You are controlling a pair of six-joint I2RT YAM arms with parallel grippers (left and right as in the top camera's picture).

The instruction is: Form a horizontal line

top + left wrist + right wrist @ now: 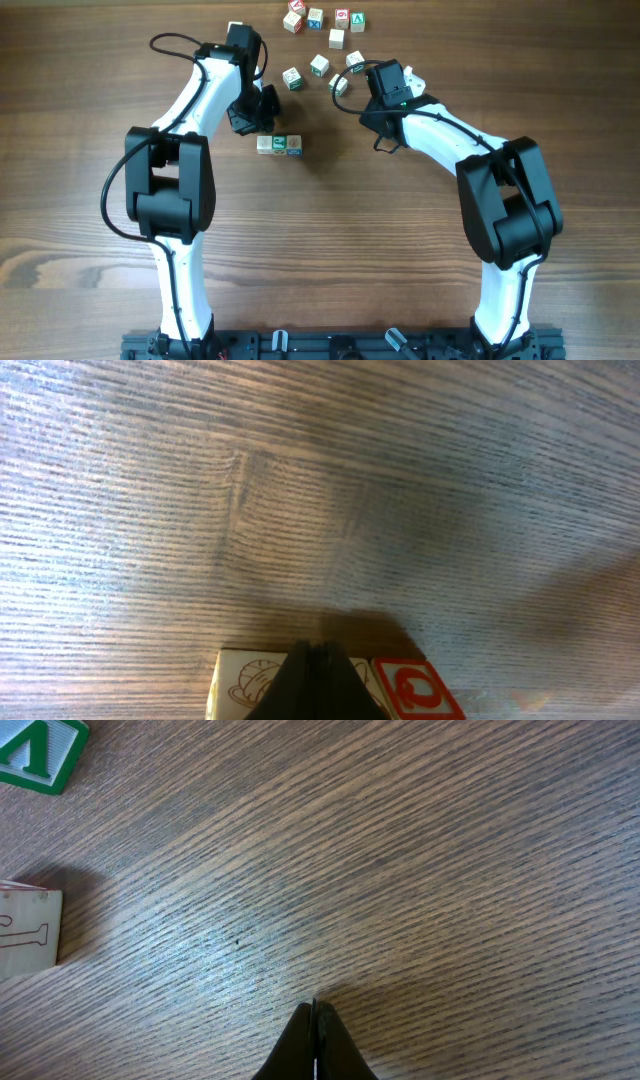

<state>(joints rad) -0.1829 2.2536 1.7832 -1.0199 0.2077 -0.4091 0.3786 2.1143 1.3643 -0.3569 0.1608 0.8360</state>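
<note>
The horizontal line (279,145) is a short row of three pale cubes touching side to side on the wooden table, the middle one green-marked. My left gripper (262,122) hangs just behind the row, shut and empty. In the left wrist view its shut tips (313,647) sit over a pale cube with a brown drawing (245,682), and a red-marked cube (420,692) touches that cube's right side. My right gripper (372,97) is shut and empty to the right of the row, and in its own view (314,1005) it is over bare wood.
Several loose cubes (336,38) lie scattered at the back middle; the nearest ones (293,78) (340,85) sit between the two grippers. The right wrist view catches a green-marked cube (40,750) and a pale cube (25,930) at its left edge.
</note>
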